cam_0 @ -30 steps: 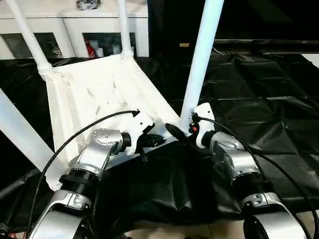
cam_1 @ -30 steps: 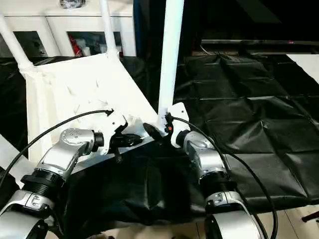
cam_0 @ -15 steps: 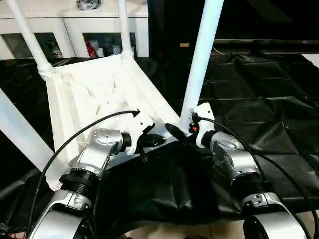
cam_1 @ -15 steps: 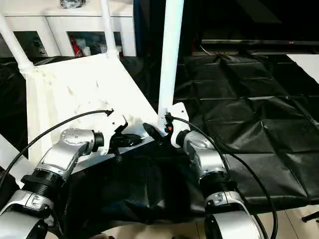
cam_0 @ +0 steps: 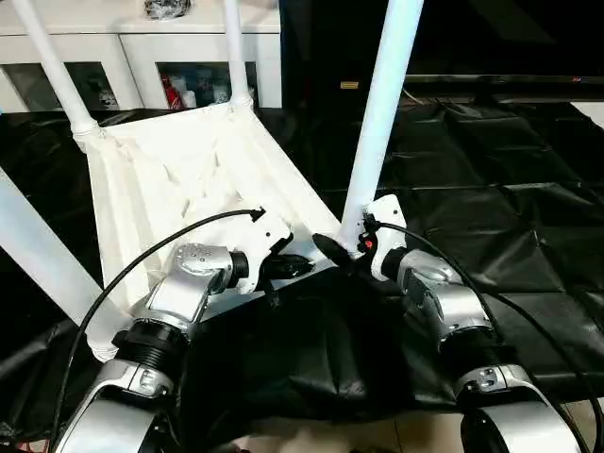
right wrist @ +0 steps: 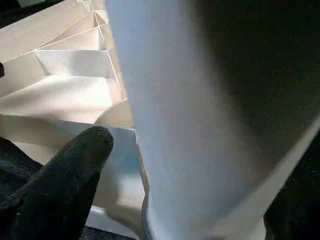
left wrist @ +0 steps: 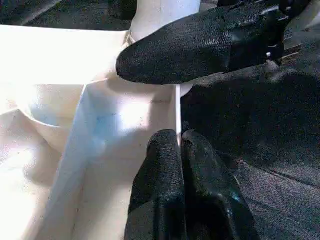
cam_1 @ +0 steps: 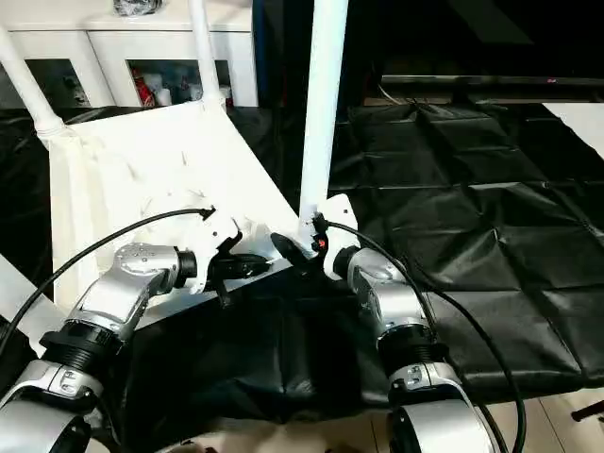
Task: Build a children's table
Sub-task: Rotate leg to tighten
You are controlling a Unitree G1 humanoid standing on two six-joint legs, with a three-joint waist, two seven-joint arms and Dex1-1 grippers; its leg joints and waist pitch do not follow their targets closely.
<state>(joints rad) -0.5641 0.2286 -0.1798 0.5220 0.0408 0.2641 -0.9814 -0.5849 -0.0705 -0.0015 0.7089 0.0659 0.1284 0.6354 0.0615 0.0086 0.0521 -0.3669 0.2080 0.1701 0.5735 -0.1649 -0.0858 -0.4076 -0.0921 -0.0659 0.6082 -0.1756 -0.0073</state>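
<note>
The white table top [cam_0: 179, 179] lies upside down and tilted on the black sheet, with its ribbed underside facing up. Tube legs stand in its corner sockets: two far ones [cam_0: 57, 71] [cam_0: 234, 52], one at the near left [cam_0: 42, 255], and one at the near right [cam_0: 377, 123]. My left gripper [cam_0: 300, 264] is shut on the top's thin near rim [left wrist: 177, 107], close to the near right socket. My right gripper [cam_0: 335, 253] sits at the base of the near right leg [right wrist: 200, 125], right beside the left one.
A black sheet [cam_0: 491, 189] covers the floor around the table, bunched up near my arms. A white glass-door cabinet [cam_0: 142, 47] stands behind the far legs. A dark low unit [cam_0: 491, 85] runs along the back right. Pale floor [cam_0: 330, 439] shows at the near edge.
</note>
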